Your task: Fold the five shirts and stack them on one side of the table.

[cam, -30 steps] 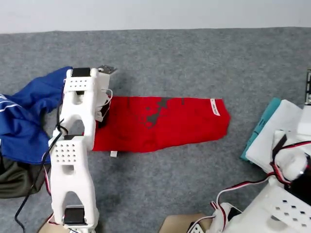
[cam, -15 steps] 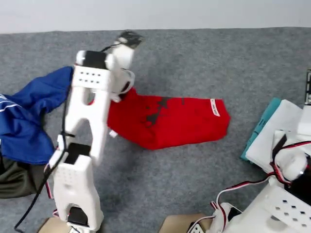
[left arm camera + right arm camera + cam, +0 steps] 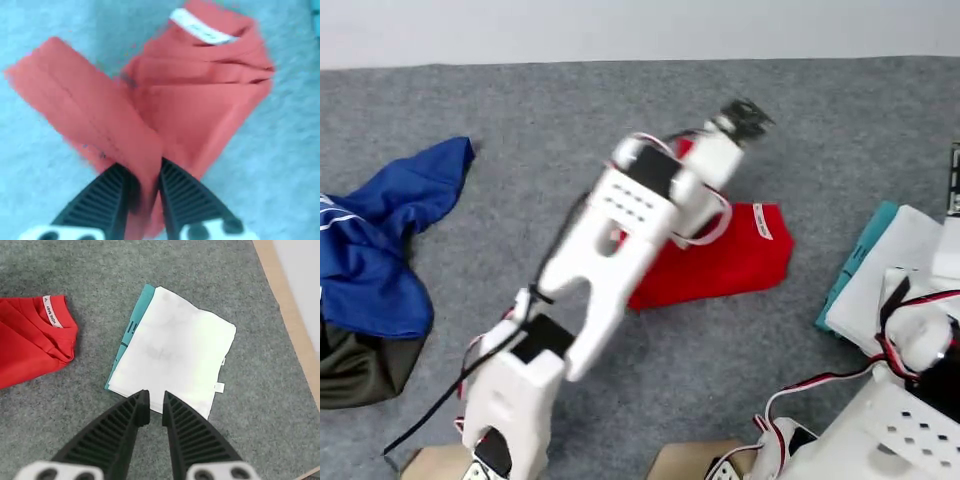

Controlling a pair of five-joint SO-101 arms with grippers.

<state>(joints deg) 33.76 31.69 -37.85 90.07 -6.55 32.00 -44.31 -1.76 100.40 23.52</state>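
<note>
My left gripper (image 3: 145, 175) is clamped on a strip of the red shirt (image 3: 210, 95), holding it raised over the rest of the cloth. The shirt lies mid-table on the grey mat (image 3: 620, 100), collar label toward the right side. My right gripper (image 3: 156, 401) hangs with its jaws almost together on nothing, above a folded white shirt (image 3: 175, 352) stacked on a teal shirt (image 3: 131, 330). Far left, 2 lie crumpled and touching: a blue shirt (image 3: 380, 240) and a dark olive shirt (image 3: 355, 365).
</note>
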